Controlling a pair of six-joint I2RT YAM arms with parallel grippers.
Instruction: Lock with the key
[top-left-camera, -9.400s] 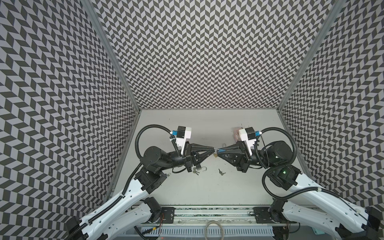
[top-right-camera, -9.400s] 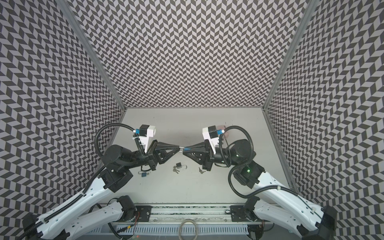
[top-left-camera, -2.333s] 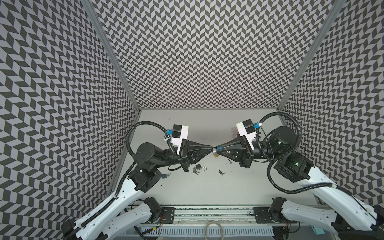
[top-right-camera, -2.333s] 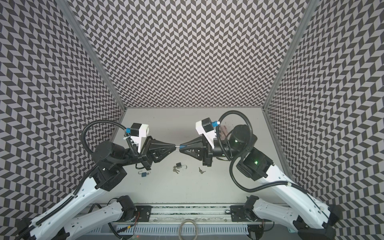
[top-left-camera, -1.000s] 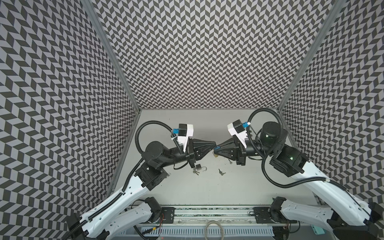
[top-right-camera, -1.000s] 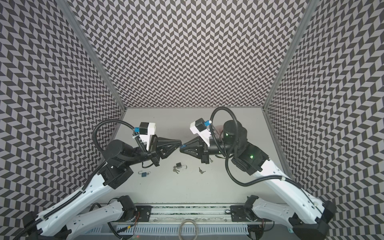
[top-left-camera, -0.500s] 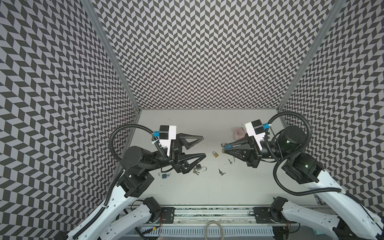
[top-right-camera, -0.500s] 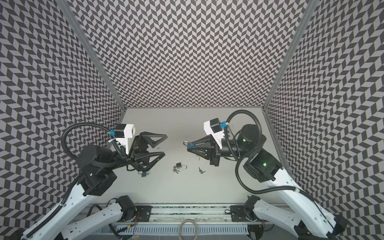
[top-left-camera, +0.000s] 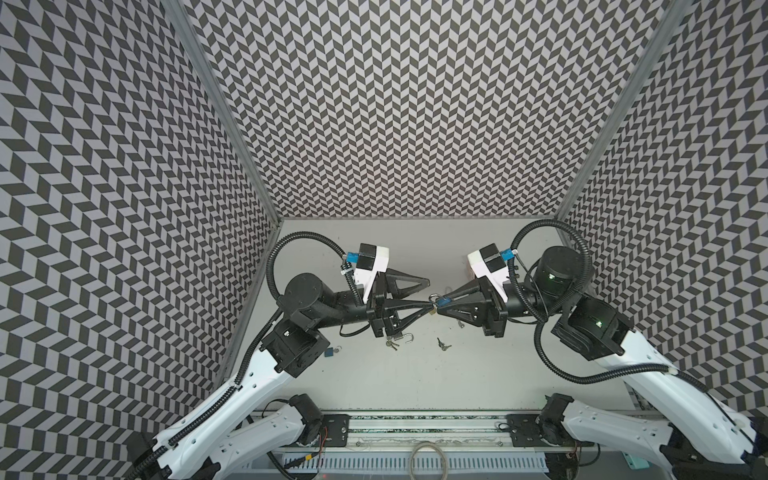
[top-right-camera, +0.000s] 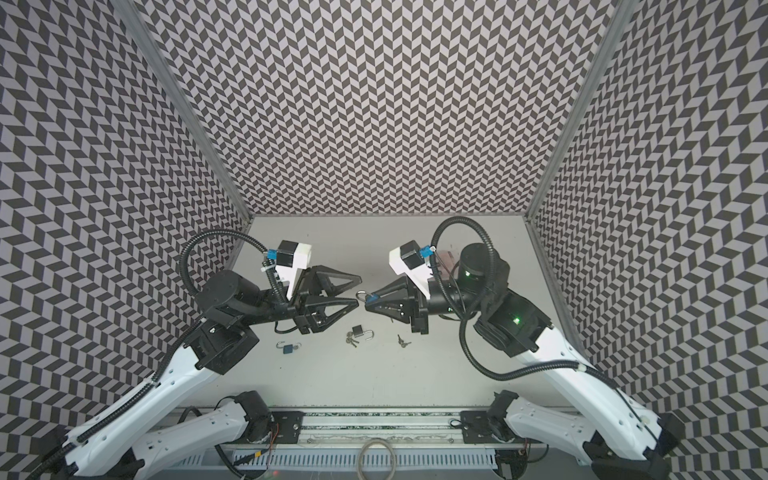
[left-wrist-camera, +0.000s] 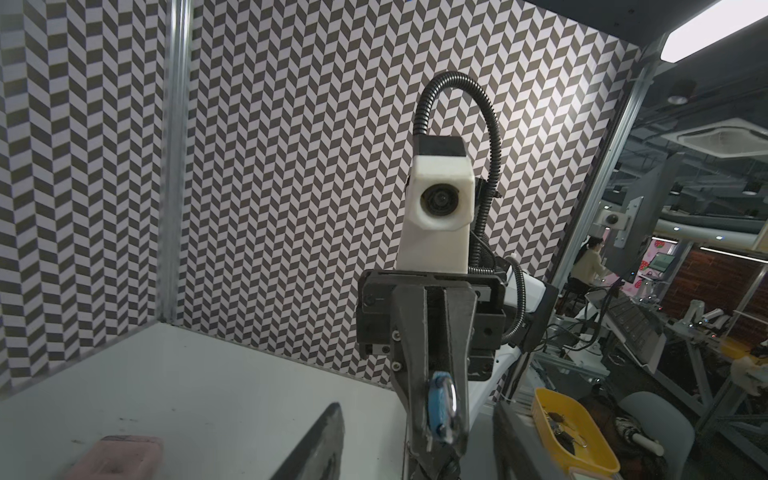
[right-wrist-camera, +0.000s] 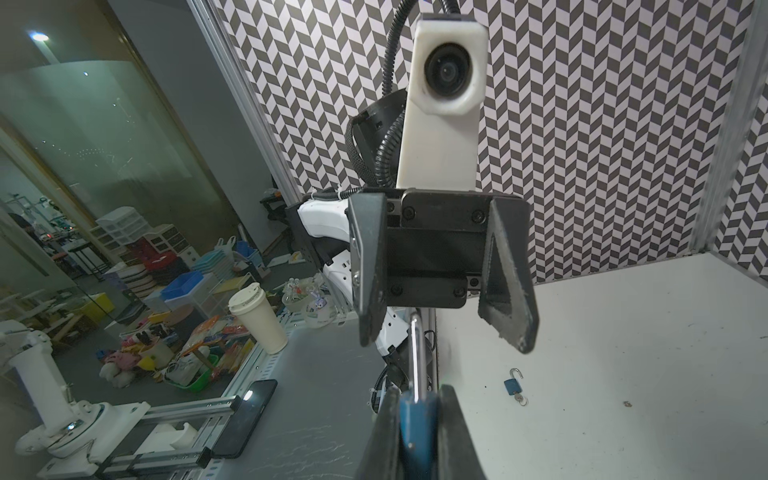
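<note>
A blue padlock (top-left-camera: 443, 300) (top-right-camera: 372, 298) hangs above the table, with my right gripper (right-wrist-camera: 417, 401) shut on its body. Its silver shackle (right-wrist-camera: 417, 345) points at my left gripper (top-left-camera: 427, 293) (top-right-camera: 357, 291), which is open. In the left wrist view the padlock (left-wrist-camera: 437, 409) sits between the left fingers (left-wrist-camera: 322, 440). I cannot tell whether they touch it. One bunch of keys (top-right-camera: 351, 341) lies beside a black padlock (top-right-camera: 357, 331), and a loose pair of keys (top-right-camera: 403, 341) lies to its right. I see no key in either gripper.
A second blue padlock (top-right-camera: 287, 348) (right-wrist-camera: 510, 386) with its shackle open lies on the table under the left arm. A small brass padlock (top-left-camera: 433, 310) lies below the grippers. A pink block (left-wrist-camera: 120, 453) rests near the back right. Patterned walls close three sides.
One second ago my left gripper was shut at the padlock. It then pulled away and opened wide. Now both arms have come back together and the left jaws stand narrower.
</note>
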